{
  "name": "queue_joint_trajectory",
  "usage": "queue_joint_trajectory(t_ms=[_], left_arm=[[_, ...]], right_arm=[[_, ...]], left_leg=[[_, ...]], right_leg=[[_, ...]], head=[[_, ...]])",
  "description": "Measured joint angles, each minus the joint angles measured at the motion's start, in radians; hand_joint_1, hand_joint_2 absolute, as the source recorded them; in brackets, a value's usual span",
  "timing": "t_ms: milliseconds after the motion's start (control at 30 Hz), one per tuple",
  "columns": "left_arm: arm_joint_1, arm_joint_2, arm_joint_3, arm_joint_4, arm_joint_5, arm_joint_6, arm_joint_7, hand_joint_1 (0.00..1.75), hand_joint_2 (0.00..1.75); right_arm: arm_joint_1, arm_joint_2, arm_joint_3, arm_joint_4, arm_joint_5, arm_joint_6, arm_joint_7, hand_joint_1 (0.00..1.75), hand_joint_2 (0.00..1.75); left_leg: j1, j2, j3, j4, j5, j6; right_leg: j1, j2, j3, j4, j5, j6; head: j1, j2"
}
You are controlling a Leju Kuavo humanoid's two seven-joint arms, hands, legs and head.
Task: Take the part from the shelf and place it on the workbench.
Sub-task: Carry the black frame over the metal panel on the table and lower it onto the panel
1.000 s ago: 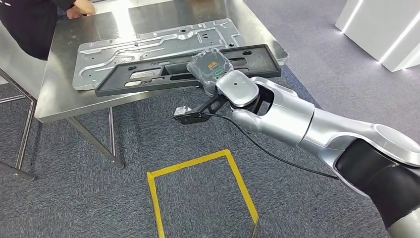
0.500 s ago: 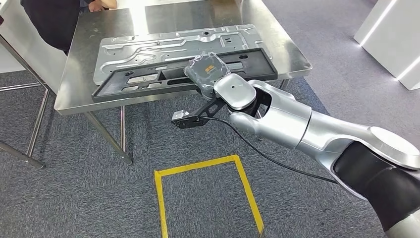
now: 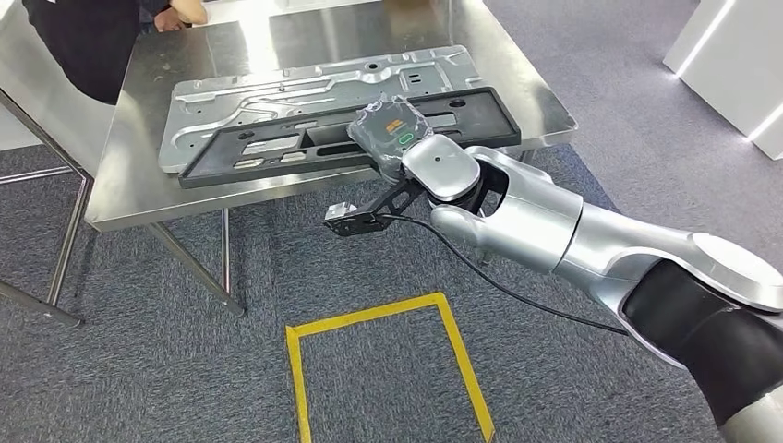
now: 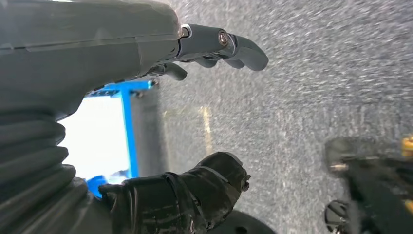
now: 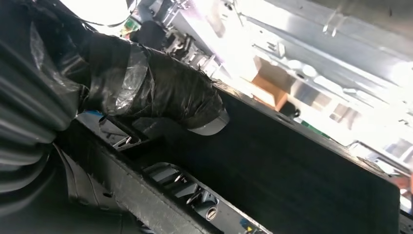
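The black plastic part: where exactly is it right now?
In the head view, the black plastic part lies along the steel workbench's near edge, overlapping the grey metal panel, gripped by the right hand.

text: none legible | right robot hand — orange and green marks — unreadable

your view has swung slightly since half a second ago; the black part in your right robot hand seems lower over the worktop, perhaps touching it.
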Motion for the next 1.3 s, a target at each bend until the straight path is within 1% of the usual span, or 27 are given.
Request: queue_joint_trajectory(t_ms=[33, 67, 100, 200, 233, 300, 367, 400, 433, 467, 500, 533, 567, 633, 733, 800, 867, 900, 933, 967, 1000, 1033, 1067, 1100, 1167, 1233, 1300], left_arm=[[0.0, 0.0, 0.0, 0.0, 0.0, 0.0, 0.0, 0.0, 1.75], [0.0, 0.0, 0.0, 0.0, 0.0, 0.0, 0.0, 0.0, 1.75], [-0.001, 0.0, 0.0, 0.0, 0.0, 0.0, 0.0, 0.0, 1.75], [-0.003, 0.0, 0.0, 0.0, -0.001, 0.001, 0.0, 0.0, 1.75], [-0.003, 0.0, 0.0, 0.0, -0.002, 0.001, 0.0, 0.0, 1.75], [-0.002, 0.0, 0.0, 0.0, -0.002, 0.0, 0.0, 0.0, 1.75], [-0.004, 0.0, 0.0, 0.0, -0.002, 0.0, 0.0, 0.0, 1.75], [-0.004, 0.0, 0.0, 0.0, -0.002, 0.001, 0.0, 0.0, 1.75], [-0.005, 0.0, 0.0, 0.0, -0.002, 0.004, -0.001, 0.0, 1.75], [-0.005, 0.0, 0.0, 0.0, -0.002, 0.006, -0.002, 0.0, 1.75], [-0.004, 0.0, 0.0, 0.0, -0.002, 0.008, -0.003, 0.0, 1.75], [-0.004, 0.0, 0.0, 0.0, -0.002, 0.01, -0.004, 0.0, 1.75], [-0.004, 0.0, 0.0, 0.0, -0.002, 0.011, -0.005, 0.0, 1.75], [-0.004, 0.0, 0.0, 0.0, -0.002, 0.012, -0.005, 0.0, 1.75], [-0.004, 0.0, 0.0, 0.0, -0.002, 0.014, -0.007, 0.0, 1.75], [-0.003, 0.001, 0.0, 0.0, -0.002, 0.016, -0.01, 0.0, 1.75], [-0.003, 0.002, 0.001, 0.0, -0.002, 0.019, -0.01, 0.0, 1.75], [-0.002, 0.002, 0.001, 0.0, -0.002, 0.021, -0.01, 0.0, 1.75], [-0.001, 0.002, 0.001, 0.0, -0.002, 0.022, -0.01, 0.0, 1.75], [0.001, 0.003, 0.0, 0.0, -0.002, 0.022, -0.01, 0.0, 1.75], [0.003, 0.004, 0.0, 0.0, -0.002, 0.023, -0.009, 0.0, 1.75], [0.005, 0.005, 0.0, 0.0, -0.002, 0.023, -0.009, 0.0, 1.75], [0.005, 0.006, 0.001, 0.0, -0.002, 0.023, -0.008, 0.0, 1.75], [0.005, 0.007, 0.001, 0.0, -0.002, 0.023, -0.008, 0.0, 1.75], [0.002, 0.008, 0.001, 0.0, -0.003, 0.023, -0.009, 0.0, 1.75], [0.001, 0.008, 0.001, 0.0, -0.004, 0.023, -0.009, 0.0, 1.75], [0.001, 0.008, 0.001, 0.0, -0.005, 0.023, -0.009, 0.0, 1.75]], right_arm=[[-0.002, 0.0, 0.0, 0.0, 0.0, 0.0, 0.0, 1.75, 1.75], [-0.004, 0.0, 0.0, 0.0, 0.0, 0.0, 0.0, 1.75, 1.75], [-0.006, 0.0, 0.0, 0.0, 0.0, 0.0, 0.001, 1.75, 1.75], [-0.006, 0.001, 0.0, 0.0, 0.0, -0.001, 0.001, 1.75, 1.75], [-0.007, 0.001, 0.0, 0.0, 0.0, -0.001, 0.001, 1.75, 1.75], [-0.009, 0.001, -0.001, 0.0, 0.0, -0.001, 0.001, 1.75, 1.75], [-0.005, 0.001, 0.0, 0.0, 0.0, 0.0, 0.0, 1.75, 1.75], [-0.002, 0.001, 0.0, 0.001, 0.0, 0.0, 0.0, 1.75, 1.75], [0.001, 0.001, 0.0, 0.002, 0.0, 0.0, 0.0, 1.75, 1.75], [0.001, 0.001, 0.0, 0.002, 0.001, 0.0, 0.0, 1.75, 1.75], [0.0, 0.001, 0.0, 0.003, 0.002, 0.0, 0.0, 1.75, 1.75], [-0.002, 0.001, 0.0, 0.003, 0.004, 0.0, 0.0, 1.75, 1.75], [-0.004, 0.002, 0.0, 0.004, 0.005, 0.0, 0.0, 1.75, 1.75], [-0.007, 0.002, 0.0, 0.005, 0.006, 0.0, 0.0, 1.75, 1.75], [-0.012, 0.002, 0.0, 0.006, 0.006, 0.003, 0.005, 1.75, 1.75], [-0.022, 0.002, 0.0, 0.006, 0.007, 0.012, 0.016, 1.75, 1.75], [-0.033, -0.001, 0.0, 0.006, 0.005, 0.026, 0.026, 1.75, 1.75], [-0.036, -0.004, 0.0, 0.006, 0.002, 0.034, 0.031, 1.75, 1.75], [-0.039, -0.006, 0.0, 0.006, -0.001, 0.04, 0.035, 1.75, 1.75], [-0.043, -0.009, 0.0, 0.006, -0.004, 0.045, 0.039, 1.75, 1.75], [-0.049, -0.012, -0.001, 0.005, -0.006, 0.048, 0.043, 1.75, 1.75], [-0.058, -0.014, -0.001, 0.004, -0.008, 0.051, 0.046, 1.75, 1.75], [-0.067, -0.017, -0.002, 0.003, -0.01, 0.052, 0.049, 1.75, 1.75], [-0.074, -0.019, -0.003, 0.001, -0.011, 0.052, 0.051, 1.75, 1.75], [-0.08, -0.024, -0.004, 0.0, -0.014, 0.053, 0.052, 1.75, 1.75], [-0.08, -0.028, -0.006, -0.002, -0.016, 0.053, 0.053, 1.75, 1.75], [-0.083, -0.033, -0.008, -0.004, -0.016, 0.053, 0.053, 1.75, 1.75]], left_leg=[[-0.002, 0.0, 0.027, -0.06, 0.029, 0.003], [-0.005, 0.0, 0.047, -0.105, 0.041, 0.007], [-0.008, 0.0, 0.058, -0.128, 0.041, 0.011], [-0.009, 0.0, 0.072, -0.146, 0.032, 0.027], [-0.007, 0.0, 0.079, -0.153, 0.032, 0.034], [-0.005, 0.002, 0.092, -0.163, 0.03, 0.046], [-0.007, 0.002, 0.099, -0.163, 0.024, 0.055], [-0.008, 0.001, 0.103, -0.161, 0.019, 0.057], [-0.008, -0.001, 0.106, -0.158, 0.014, 0.058], [-0.008, -0.003, 0.111, -0.154, 0.007, 0.057], [-0.008, -0.005, 0.114, -0.149, -0.001, 0.054], [-0.01, -0.006, 0.115, -0.142, -0.009, 0.05], [-0.012, -0.007, 0.115, -0.137, -0.015, 0.046], [-0.015, -0.007, 0.113, -0.133, -0.022, 0.036], [-0.012, -0.006, 0.111, -0.123, -0.036, 0.02], [-0.008, -0.003, 0.072, -0.043, -0.077, 0.009], [-0.003, -0.002, 0.005, 0.081, -0.118, 0.0], [-0.001, -0.002, -0.021, 0.119, -0.118, -0.003], [0.0, -0.002, -0.03, 0.121, -0.098, -0.005], [0.001, -0.001, -0.022, 0.085, -0.06, -0.006], [0.002, -0.001, 0.0, 0.02, -0.012, -0.005], [0.001, -0.001, 0.028, -0.043, 0.022, -0.003], [-0.001, -0.001, 0.051, -0.097, 0.042, 0.001], [-0.004, -0.001, 0.066, -0.128, 0.047, 0.006], [-0.009, -0.001, 0.075, -0.145, 0.037, 0.018], [-0.005, 0.001, 0.084, -0.156, 0.035, 0.03], [-0.002, 0.003, 0.096, -0.166, 0.034, 0.043]], right_leg=[[0.001, 0.0, 0.005, 0.0, -0.004, 0.004], [0.002, 0.0, 0.007, -0.001, -0.007, 0.008], [0.003, 0.001, 0.008, -0.003, -0.009, 0.012], [0.005, -0.001, 0.012, -0.008, -0.015, 0.027], [0.005, -0.001, 0.005, 0.008, -0.025, 0.031], [0.006, -0.001, -0.042, 0.102, -0.066, 0.033], [0.006, 0.0, -0.118, 0.229, -0.103, 0.034], [0.005, 0.0, -0.145, 0.261, -0.1, 0.035], [0.005, -0.001, -0.153, 0.255, -0.078, 0.035], [0.004, -0.001, -0.142, 0.212, -0.04, 0.033], [0.004, -0.001, -0.12, 0.145, 0.001, 0.03], [0.006, -0.002, -0.093, 0.084, 0.029, 0.027], [0.007, -0.002, -0.074, 0.039, 0.044, 0.024], [0.012, 0.0, -0.059, 0.013, 0.041, 0.017], [0.007, 0.002, -0.051, 0.0, 0.04, 0.003], [0.002, 0.002, -0.04, -0.007, 0.039, -0.004], [0.001, 0.003, -0.03, -0.008, 0.032, -0.008], [0.001, 0.003, -0.023, -0.008, 0.027, -0.009], [0.0, 0.003, -0.015, -0.008, 0.021, -0.007], [-0.001, 0.004, -0.006, -0.008, 0.015, -0.005], [-0.002, 0.004, 0.003, -0.008, 0.009, -0.002], [-0.002, 0.005, 0.009, -0.009, 0.004, 0.001], [-0.002, 0.006, 0.013, -0.009, 0.0, 0.005], [-0.001, 0.007, 0.014, -0.011, -0.002, 0.01], [0.001, 0.008, 0.015, -0.016, -0.003, 0.02], [0.001, 0.007, 0.013, -0.008, -0.014, 0.029], [0.003, 0.005, -0.026, 0.072, -0.053, 0.033]], head=[[0.0, 0.0], [0.0, 0.0], [0.001, 0.0], [0.002, 0.0], [0.004, 0.0], [0.007, 0.0], [0.008, 0.0], [0.008, 0.0], [0.008, 0.0], [0.008, 0.0], [0.008, 0.0], [0.008, 0.0], [0.008, 0.0], [0.007, 0.0], [0.006, 0.0], [0.003, 0.0], [0.002, 0.0], [0.002, 0.0], [0.002, 0.0], [0.002, 0.0], [0.002, 0.0], [0.002, 0.0], [0.001, 0.0], [0.001, 0.0], [0.001, 0.0], [0.002, 0.0], [0.004, 0.0]])
